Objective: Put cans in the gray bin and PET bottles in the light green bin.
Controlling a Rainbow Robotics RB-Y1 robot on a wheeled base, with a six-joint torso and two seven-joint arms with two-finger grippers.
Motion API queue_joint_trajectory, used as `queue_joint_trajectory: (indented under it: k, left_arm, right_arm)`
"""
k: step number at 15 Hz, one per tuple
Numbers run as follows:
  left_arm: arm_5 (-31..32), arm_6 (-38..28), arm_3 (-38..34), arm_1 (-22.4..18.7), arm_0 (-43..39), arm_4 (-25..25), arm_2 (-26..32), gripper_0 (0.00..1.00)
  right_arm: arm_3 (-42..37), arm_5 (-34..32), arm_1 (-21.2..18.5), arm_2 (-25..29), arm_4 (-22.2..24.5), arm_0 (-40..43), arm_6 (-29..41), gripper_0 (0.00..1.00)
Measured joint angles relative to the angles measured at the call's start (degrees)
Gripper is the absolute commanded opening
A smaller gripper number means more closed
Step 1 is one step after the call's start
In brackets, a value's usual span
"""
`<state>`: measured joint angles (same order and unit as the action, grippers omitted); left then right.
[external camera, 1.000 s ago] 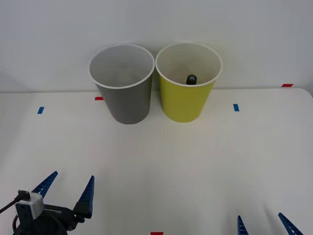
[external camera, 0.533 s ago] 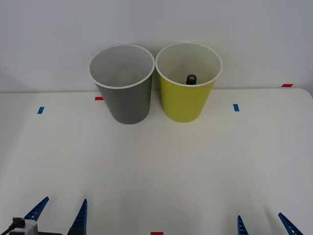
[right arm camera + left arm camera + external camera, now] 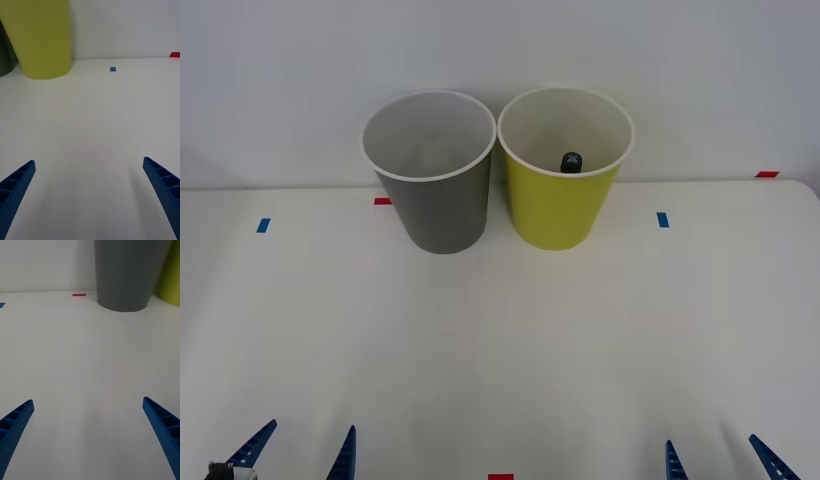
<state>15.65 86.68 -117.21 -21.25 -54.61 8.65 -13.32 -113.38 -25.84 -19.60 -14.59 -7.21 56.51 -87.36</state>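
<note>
Plain white wall [image 3: 500, 50] across the upper part of the frame, smooth white tabletop [image 3: 500, 340] filling the lower part, small blue tape squares [image 3: 263, 225] and red tape strips [image 3: 767, 174] near its far edge, soft even light

Matt gray bin [image 3: 438, 205], smooth white table [image 3: 500, 340].

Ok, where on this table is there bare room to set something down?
The wide stretch of table between the two bins and both open grippers, left and right, is bare. It's crowded only at the back, where the gray bin and light green bin stand close together.
</note>
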Motion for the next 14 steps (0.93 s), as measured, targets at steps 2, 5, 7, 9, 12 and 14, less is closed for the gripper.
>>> queue_joint_trajectory:
  k: [2,5,7,9,12,14]
  left_arm:
    - [0.1,0.11,0.17,0.27,-0.51,-0.33,-0.1,1.0]
    - [1.22,0.32,1.25,1.1,-0.77,-0.8,-0.14,1.0]
    - [2.81,0.51,1.96,1.9,-1.43,-1.36,-0.32,1.0]
    - [3.26,0.72,2.13,2.45,-2.11,-1.73,-0.52,1.0]
    - [3.33,0.72,2.16,2.18,-2.4,-1.65,-0.56,1.0]
    - [3.34,0.69,2.16,2.11,-2.43,-1.58,-0.57,1.0]
  right_arm:
    - [0.0,0.0,0.0,0.0,0.0,0.0,0.0,1.0]
    - [0.0,0.0,0.0,0.0,0.0,0.0,0.0,1.0]
    - [0.0,0.0,0.0,0.0,0.0,0.0,0.0,1.0]
    - [0.0,0.0,0.0,0.0,0.0,0.0,0.0,1.0]
    - [0.0,0.0,0.0,0.0,0.0,0.0,0.0,1.0]
    - [0.0,0.0,0.0,0.0,0.0,0.0,0.0,1.0]
